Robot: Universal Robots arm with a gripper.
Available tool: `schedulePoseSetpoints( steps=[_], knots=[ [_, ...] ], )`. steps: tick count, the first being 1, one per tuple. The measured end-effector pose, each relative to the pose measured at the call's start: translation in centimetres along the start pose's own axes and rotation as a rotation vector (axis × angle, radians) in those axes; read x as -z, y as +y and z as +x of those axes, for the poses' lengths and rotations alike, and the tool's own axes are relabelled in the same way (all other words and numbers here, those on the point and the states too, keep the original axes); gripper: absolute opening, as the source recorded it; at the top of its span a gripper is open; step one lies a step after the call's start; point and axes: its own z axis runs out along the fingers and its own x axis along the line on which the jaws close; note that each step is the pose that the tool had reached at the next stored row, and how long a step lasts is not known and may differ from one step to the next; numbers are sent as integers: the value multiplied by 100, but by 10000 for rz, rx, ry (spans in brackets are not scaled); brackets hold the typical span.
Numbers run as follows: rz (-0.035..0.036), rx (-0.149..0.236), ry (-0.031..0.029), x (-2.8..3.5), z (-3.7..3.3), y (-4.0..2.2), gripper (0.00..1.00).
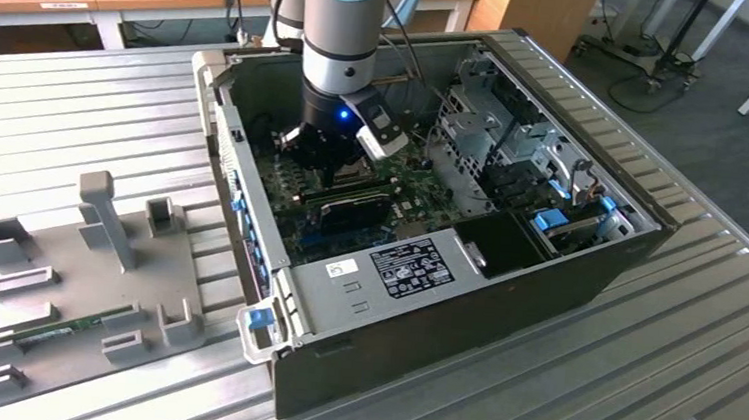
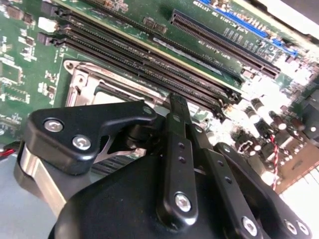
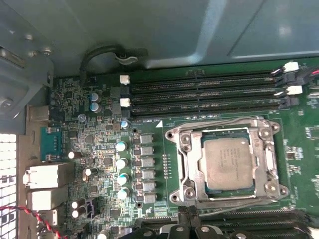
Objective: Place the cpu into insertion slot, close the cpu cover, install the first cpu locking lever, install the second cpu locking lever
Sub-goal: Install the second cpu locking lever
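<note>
In the first wrist view the cpu (image 3: 227,163) sits under the closed cpu cover (image 3: 271,162); the gripper's (image 2: 178,107) jaws look shut, empty.

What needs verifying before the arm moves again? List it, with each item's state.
1. The cpu sits in the insertion slot: ok; in the first wrist view its grey top lies square inside the rim.
2. The cpu cover is down over the chip: ok, the frame lies flat around it.
3. Locking levers fastened: cannot tell; thin wires run along the frame's edges, but their hooks are not clear.
4. The gripper is near the socket: ok; in the second wrist view its fingers hang just above the silvery rim.
5. Nothing is in the gripper: ok.
6. The memory slots beside the socket are unobstructed: ok.
</note>
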Motion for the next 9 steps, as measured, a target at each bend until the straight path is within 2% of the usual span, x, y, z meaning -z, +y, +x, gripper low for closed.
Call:
schedulePoseSetpoints(
  steps=[4, 9],
  knots=[
    [17, 0, -1, 95, -2, 7, 10],
    [39, 0, -7, 99, -2, 12, 10]
  ],
)
